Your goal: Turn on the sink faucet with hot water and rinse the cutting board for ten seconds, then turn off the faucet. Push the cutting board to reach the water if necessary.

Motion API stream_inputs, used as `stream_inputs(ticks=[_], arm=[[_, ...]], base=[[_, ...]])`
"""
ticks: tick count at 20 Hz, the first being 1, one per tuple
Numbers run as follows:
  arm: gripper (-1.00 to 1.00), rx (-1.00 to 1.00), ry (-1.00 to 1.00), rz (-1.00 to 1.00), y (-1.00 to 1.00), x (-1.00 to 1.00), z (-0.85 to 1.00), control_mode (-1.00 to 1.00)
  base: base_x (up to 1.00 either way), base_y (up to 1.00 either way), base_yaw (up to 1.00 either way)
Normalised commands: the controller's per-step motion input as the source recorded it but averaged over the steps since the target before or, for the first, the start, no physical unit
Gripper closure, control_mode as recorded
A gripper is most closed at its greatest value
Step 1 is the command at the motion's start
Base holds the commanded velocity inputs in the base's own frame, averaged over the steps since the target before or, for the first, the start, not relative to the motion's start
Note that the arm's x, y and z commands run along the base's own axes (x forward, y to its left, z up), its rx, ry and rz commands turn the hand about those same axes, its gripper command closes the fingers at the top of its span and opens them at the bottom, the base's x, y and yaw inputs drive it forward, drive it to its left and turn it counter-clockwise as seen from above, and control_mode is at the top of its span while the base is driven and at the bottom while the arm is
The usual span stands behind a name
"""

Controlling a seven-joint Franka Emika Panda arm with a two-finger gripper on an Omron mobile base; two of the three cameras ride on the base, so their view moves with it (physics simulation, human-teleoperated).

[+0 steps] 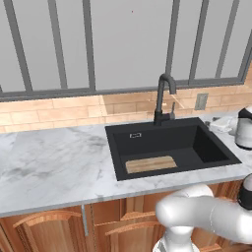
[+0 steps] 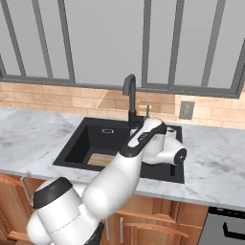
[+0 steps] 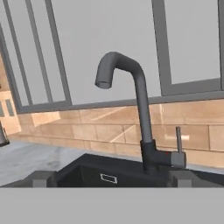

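The black gooseneck sink faucet [image 1: 165,98] [image 2: 130,98] [image 3: 139,109] stands behind the black sink [image 1: 162,140] [image 2: 95,139] [image 3: 94,174]. Its thin lever [image 3: 178,140] [image 1: 172,109] stands upright on the right of its base. No water shows under the spout. The tan cutting board [image 1: 150,164] [image 2: 100,160] lies flat on the basin floor near the front wall, left of the spout's line. My gripper [image 3: 110,179] is open, with its fingertips [image 3: 41,179] wide apart. It faces the faucet from a distance, over the sink's right side, and holds nothing.
Marble counter [image 1: 54,162] [image 2: 215,160] runs on both sides of the sink. A brick backsplash with a grey outlet [image 1: 201,101] [image 2: 186,110] and a barred window rise behind. My arm [image 2: 124,167] crosses over the basin's front right.
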Motion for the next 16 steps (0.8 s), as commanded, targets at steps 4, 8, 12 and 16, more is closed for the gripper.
stream_inputs(ticks=[4, 8, 12, 16], arm=[[-1.00, 0.01, -0.01, 0.01, 0.00, 0.36, -0.01, -1.00], [-1.00, 0.00, 0.00, 0.00, 0.00, 0.38, -0.02, -1.00], [-1.00, 0.00, 0.00, 0.00, 0.05, 0.29, 0.00, -1.00], [-1.00, 0.00, 0.00, 0.00, 0.08, 0.38, 0.00, -1.00]], base=[[0.00, 0.00, 0.00], [0.00, 0.00, 0.00], [0.00, 0.00, 0.00], [0.00, 0.00, 0.00]])
